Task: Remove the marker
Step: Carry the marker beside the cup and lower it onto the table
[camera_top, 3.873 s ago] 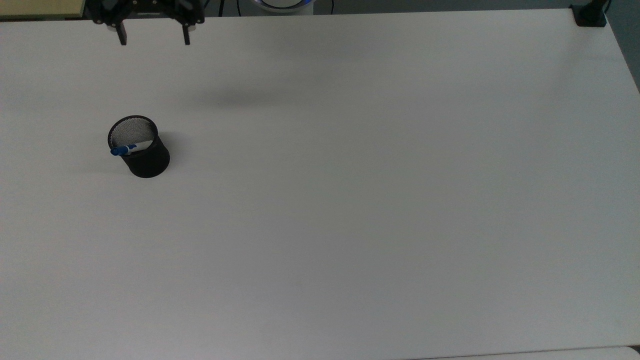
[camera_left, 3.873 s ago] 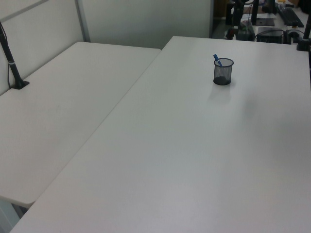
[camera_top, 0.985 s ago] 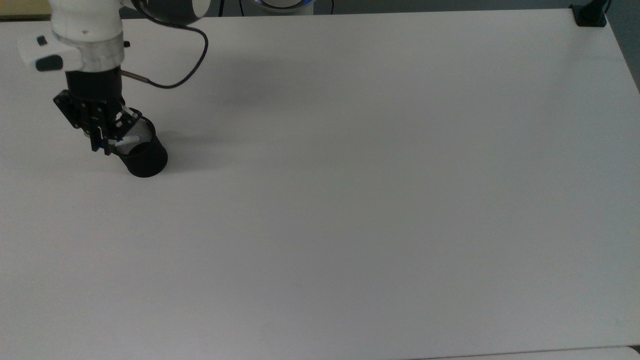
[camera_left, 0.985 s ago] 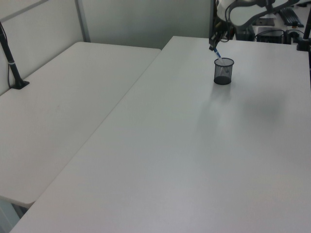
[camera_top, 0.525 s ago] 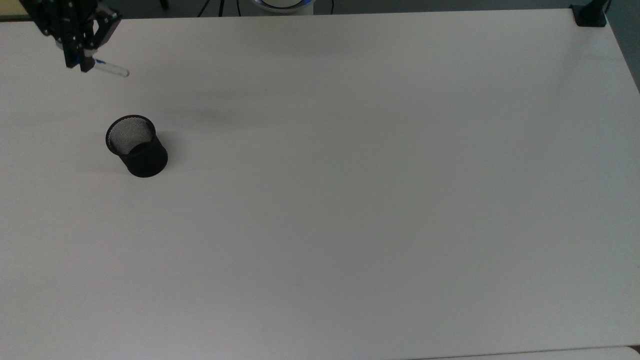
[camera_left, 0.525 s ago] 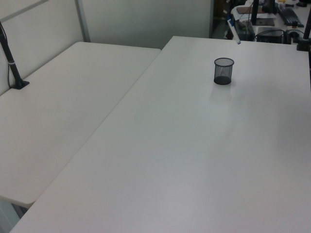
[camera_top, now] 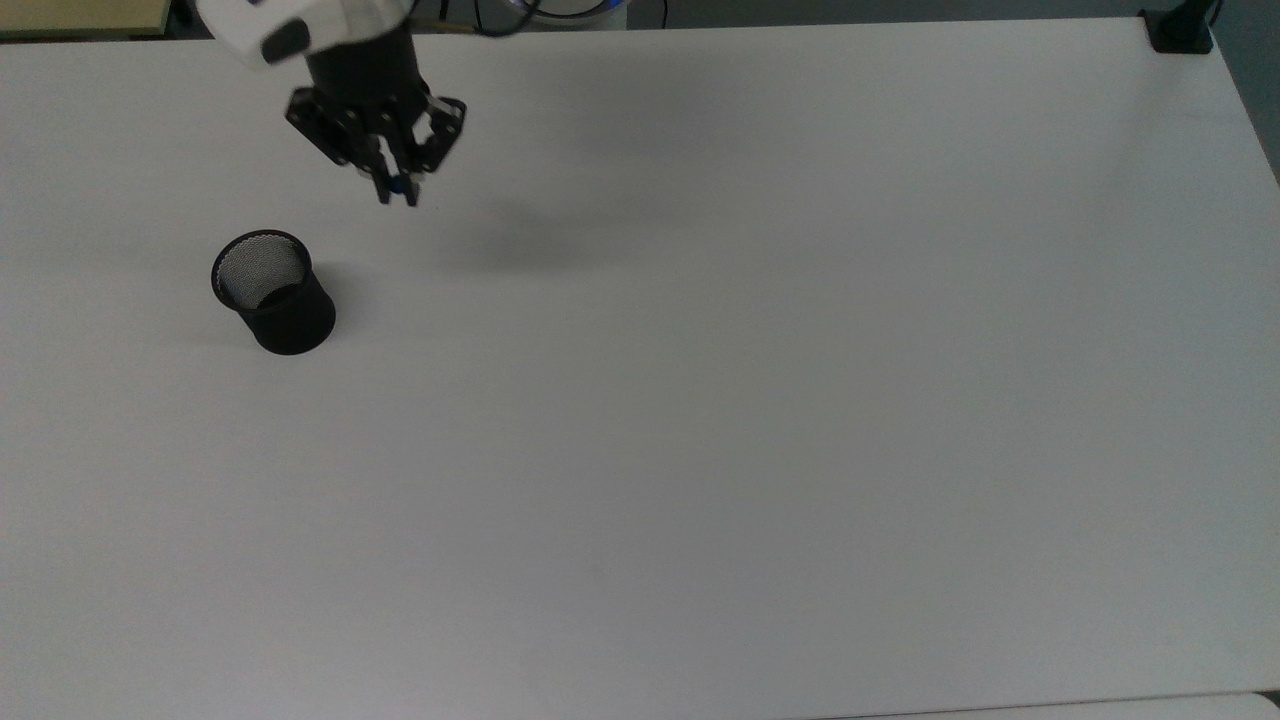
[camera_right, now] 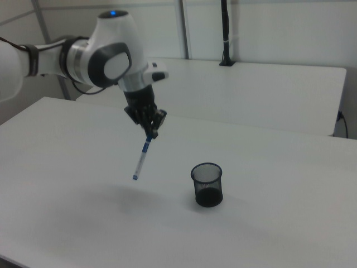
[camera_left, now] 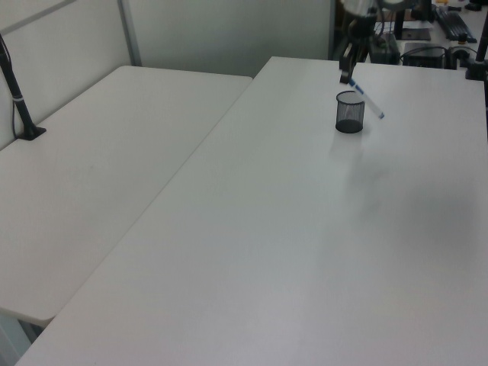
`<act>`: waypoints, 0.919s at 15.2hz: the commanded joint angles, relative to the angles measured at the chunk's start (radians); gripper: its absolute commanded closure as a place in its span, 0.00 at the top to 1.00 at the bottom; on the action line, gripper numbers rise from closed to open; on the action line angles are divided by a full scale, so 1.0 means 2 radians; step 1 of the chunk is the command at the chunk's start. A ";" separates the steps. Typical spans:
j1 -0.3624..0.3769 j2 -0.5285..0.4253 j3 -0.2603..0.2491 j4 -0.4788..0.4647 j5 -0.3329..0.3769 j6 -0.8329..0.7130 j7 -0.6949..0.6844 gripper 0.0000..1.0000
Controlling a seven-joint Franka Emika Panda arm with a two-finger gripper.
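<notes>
While the marker [camera_right: 141, 158] is clamped at its cap by the end effector [camera_right: 150, 132], its light, stiff barrel hangs tilted, apt to swing.

White-barrelled blue-capped marker [camera_right: 141, 157]; black mesh cup [camera_right: 207, 185]

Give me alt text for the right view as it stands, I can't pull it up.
The robot's gripper holds the marker by its top end, hanging clear above the white table and tilted slightly. The black mesh cup stands upright on the table to the right view's right of the marker, apart from it.
</notes>
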State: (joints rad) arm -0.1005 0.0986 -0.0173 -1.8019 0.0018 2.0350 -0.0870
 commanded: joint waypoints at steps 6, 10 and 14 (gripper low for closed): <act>0.044 0.105 0.023 0.003 0.014 0.039 0.041 0.12; 0.057 0.136 0.024 0.002 -0.011 0.067 0.082 0.20; 0.060 0.136 0.024 0.003 -0.014 0.066 0.100 0.96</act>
State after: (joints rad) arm 0.0106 0.3733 0.0293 -1.7972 -0.0089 2.1511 0.0620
